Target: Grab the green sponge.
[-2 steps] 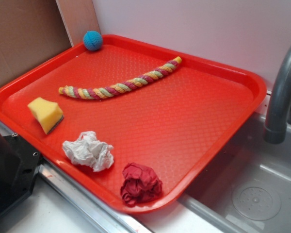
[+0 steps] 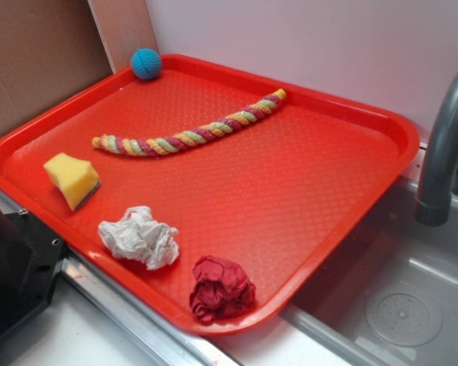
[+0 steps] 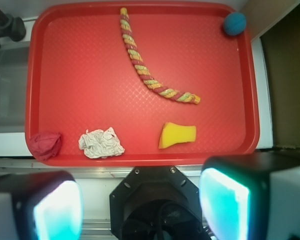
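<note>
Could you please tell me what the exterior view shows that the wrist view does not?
Only the exterior view shows the sink basin, its drain, and the dark scouring layer under the yellow sponge. Only the wrist view shows the end effector, open, its fingers apart, above the tray's near edge. Both show the red tray, sponge, braided rope, blue knitted ball, white paper wad, red paper wad and faucet.
</note>
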`<state>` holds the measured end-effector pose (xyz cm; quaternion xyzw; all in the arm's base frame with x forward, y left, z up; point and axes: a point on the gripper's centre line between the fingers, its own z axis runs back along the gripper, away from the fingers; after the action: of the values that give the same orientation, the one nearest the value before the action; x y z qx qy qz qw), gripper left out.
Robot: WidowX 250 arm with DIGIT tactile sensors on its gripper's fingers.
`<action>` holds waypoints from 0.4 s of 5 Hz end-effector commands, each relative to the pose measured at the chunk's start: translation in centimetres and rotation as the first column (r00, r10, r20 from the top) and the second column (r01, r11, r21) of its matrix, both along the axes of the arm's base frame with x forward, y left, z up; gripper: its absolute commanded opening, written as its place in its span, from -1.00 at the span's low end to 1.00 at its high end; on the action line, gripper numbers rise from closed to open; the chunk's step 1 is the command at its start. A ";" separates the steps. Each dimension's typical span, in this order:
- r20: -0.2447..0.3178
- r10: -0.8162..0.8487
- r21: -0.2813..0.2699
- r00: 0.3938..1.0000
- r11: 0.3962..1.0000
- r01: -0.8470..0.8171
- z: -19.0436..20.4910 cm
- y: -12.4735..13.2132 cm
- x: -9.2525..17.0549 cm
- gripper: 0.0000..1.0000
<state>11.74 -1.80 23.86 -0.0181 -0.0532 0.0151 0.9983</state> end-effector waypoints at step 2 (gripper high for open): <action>-0.075 0.415 -0.003 0.907 0.909 -0.417 -9.5 3.6 4.6 1.00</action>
<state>16.02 1.52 13.79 -0.0131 -0.0093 0.2307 0.9729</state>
